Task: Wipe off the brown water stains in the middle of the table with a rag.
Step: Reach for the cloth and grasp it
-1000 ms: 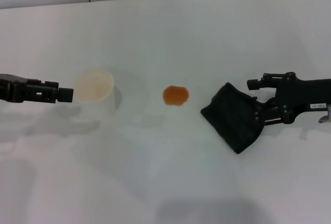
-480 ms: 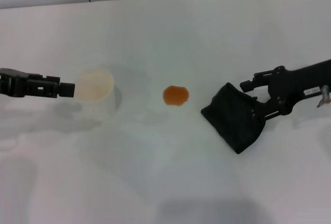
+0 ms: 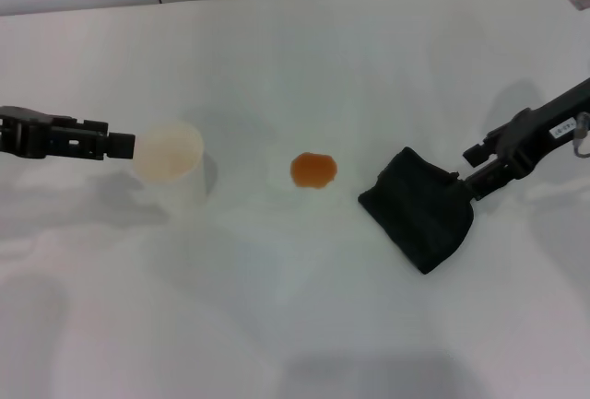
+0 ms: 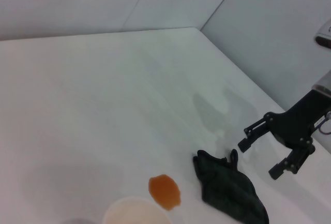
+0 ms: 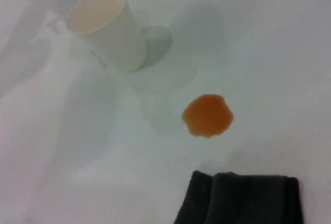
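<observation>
White table point(image 3: 304, 325) holds a brown stain point(image 3: 313, 170); the right gripper point(image 3: 472, 170) gapes wide, empty, just beside the black rag point(image 3: 417, 219).

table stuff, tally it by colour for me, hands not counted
black: 1, the rag
white: 1, the paper cup
orange-brown: 1, the brown water stains, a single blot
total: 3 things on the table
</observation>
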Robot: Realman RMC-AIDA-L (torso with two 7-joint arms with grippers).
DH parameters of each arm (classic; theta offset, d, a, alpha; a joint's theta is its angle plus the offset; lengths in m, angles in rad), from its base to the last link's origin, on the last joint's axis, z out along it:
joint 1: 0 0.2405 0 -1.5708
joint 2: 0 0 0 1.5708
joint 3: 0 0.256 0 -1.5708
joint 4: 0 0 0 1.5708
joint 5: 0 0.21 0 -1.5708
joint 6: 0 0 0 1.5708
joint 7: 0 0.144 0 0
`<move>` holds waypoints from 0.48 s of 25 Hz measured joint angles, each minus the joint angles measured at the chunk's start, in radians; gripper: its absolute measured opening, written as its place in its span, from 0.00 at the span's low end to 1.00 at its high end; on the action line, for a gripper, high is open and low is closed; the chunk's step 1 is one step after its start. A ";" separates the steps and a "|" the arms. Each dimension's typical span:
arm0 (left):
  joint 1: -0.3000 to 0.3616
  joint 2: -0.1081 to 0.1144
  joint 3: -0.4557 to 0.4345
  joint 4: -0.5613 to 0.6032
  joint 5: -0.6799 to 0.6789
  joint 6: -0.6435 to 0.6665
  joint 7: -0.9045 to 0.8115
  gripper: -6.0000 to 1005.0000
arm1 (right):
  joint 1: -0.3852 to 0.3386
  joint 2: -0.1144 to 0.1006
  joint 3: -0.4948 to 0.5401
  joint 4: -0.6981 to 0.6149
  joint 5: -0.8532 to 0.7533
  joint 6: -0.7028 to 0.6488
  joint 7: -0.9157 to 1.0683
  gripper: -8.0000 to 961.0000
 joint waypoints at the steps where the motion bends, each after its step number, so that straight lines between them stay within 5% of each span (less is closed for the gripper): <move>1: -0.001 0.000 0.000 0.000 0.000 0.000 0.000 0.86 | -0.002 0.001 0.001 -0.009 0.004 0.007 0.001 0.88; 12: -0.006 0.001 0.000 0.000 0.007 -0.002 -0.002 0.86 | -0.058 0.002 0.002 -0.127 0.106 0.122 0.002 0.87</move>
